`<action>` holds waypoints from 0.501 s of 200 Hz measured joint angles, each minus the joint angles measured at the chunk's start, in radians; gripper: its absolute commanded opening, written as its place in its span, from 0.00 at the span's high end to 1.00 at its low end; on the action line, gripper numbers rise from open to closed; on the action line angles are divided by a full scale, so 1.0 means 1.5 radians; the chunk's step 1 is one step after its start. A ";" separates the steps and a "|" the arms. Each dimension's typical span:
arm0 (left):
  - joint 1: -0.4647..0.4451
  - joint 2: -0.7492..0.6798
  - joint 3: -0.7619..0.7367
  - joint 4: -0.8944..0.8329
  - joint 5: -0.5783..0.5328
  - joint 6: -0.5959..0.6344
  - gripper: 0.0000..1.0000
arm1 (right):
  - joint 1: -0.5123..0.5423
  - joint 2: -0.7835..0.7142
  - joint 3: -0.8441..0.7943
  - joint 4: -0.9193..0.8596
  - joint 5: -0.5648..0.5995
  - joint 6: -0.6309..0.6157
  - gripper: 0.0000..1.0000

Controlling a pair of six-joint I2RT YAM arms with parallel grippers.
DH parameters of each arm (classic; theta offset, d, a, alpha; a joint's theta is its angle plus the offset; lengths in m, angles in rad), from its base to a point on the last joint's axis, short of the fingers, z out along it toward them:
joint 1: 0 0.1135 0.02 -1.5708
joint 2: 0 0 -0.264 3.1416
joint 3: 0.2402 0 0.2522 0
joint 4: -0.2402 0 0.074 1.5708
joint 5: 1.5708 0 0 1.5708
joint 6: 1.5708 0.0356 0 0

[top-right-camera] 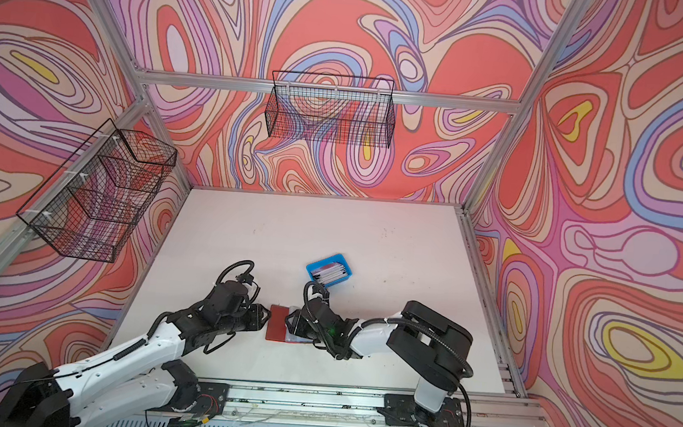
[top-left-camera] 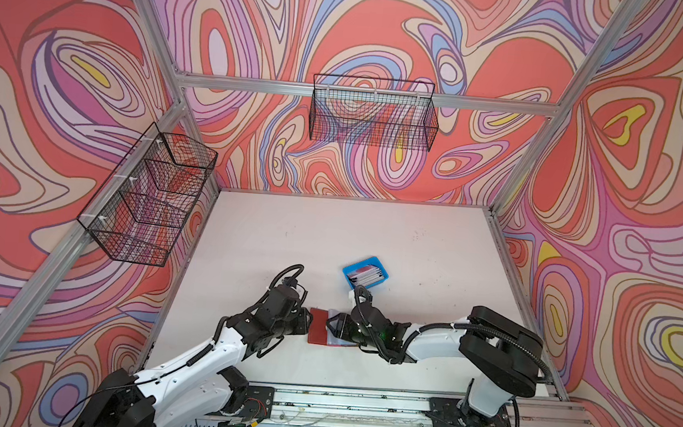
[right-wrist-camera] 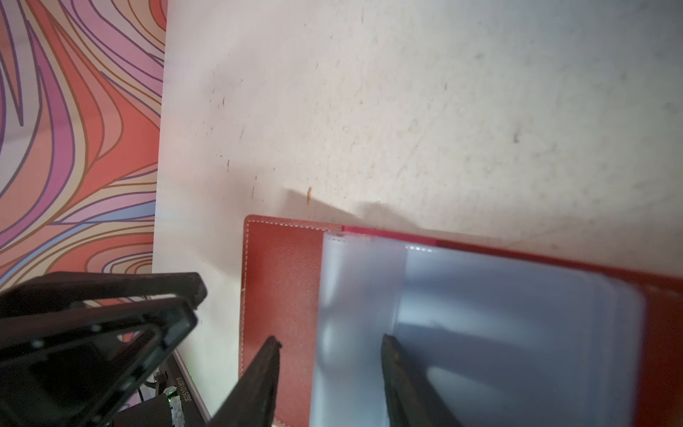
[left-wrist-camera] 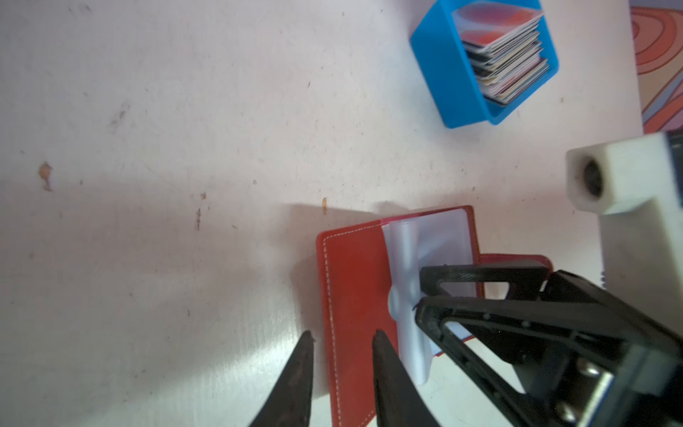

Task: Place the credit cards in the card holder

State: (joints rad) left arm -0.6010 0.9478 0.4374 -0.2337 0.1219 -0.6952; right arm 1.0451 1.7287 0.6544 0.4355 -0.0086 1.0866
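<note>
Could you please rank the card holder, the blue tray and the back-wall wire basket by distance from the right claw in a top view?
1. Card holder, at the right claw's tips.
2. Blue tray, just beyond on the table.
3. Wire basket, hung far behind the tray.

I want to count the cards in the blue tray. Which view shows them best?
The left wrist view: the cards stand fanned and close in the tray. In both top views the cards look tiny; the right wrist view misses them.
</note>
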 measured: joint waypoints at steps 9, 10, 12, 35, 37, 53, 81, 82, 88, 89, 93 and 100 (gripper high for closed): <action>0.000 -0.001 0.021 -0.001 0.001 0.002 0.70 | 0.000 0.002 -0.001 0.004 -0.001 0.003 0.58; 0.000 -0.001 0.021 -0.001 0.001 0.002 0.70 | 0.000 0.002 -0.001 0.005 -0.002 0.003 0.58; 0.000 0.000 0.026 -0.002 0.001 0.003 0.71 | 0.000 0.003 -0.002 0.005 -0.003 0.003 0.58; 0.000 0.033 0.077 0.033 0.020 0.005 0.76 | 0.000 0.006 -0.008 0.023 -0.009 0.006 0.58; 0.000 0.039 0.080 0.039 0.024 0.004 0.76 | 0.000 0.007 -0.008 0.024 -0.010 0.006 0.58; 0.000 0.089 0.088 0.084 0.052 0.001 0.78 | 0.000 0.018 -0.009 0.041 -0.014 0.008 0.59; 0.000 0.175 0.077 0.151 0.098 -0.013 0.78 | 0.000 0.027 -0.009 0.062 -0.022 0.010 0.59; 0.000 0.178 0.077 0.153 0.099 -0.014 0.78 | 0.000 0.028 -0.009 0.063 -0.023 0.010 0.59; 0.000 0.187 0.073 0.164 0.106 -0.017 0.78 | 0.000 0.029 -0.009 0.065 -0.024 0.010 0.60; 0.000 0.189 0.071 0.166 0.108 -0.018 0.78 | 0.000 0.030 -0.009 0.065 -0.024 0.010 0.60; 0.000 0.198 0.068 0.176 0.115 -0.021 0.78 | 0.000 0.031 -0.009 0.067 -0.024 0.010 0.60; 0.000 0.207 0.064 0.190 0.124 -0.025 0.78 | 0.000 0.033 -0.009 0.070 -0.025 0.010 0.60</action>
State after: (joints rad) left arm -0.6010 1.2579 0.5335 0.0521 0.3077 -0.7322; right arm 1.0451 1.7775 0.6411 0.5400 -0.0467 1.1019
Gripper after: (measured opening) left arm 0.222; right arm 0.404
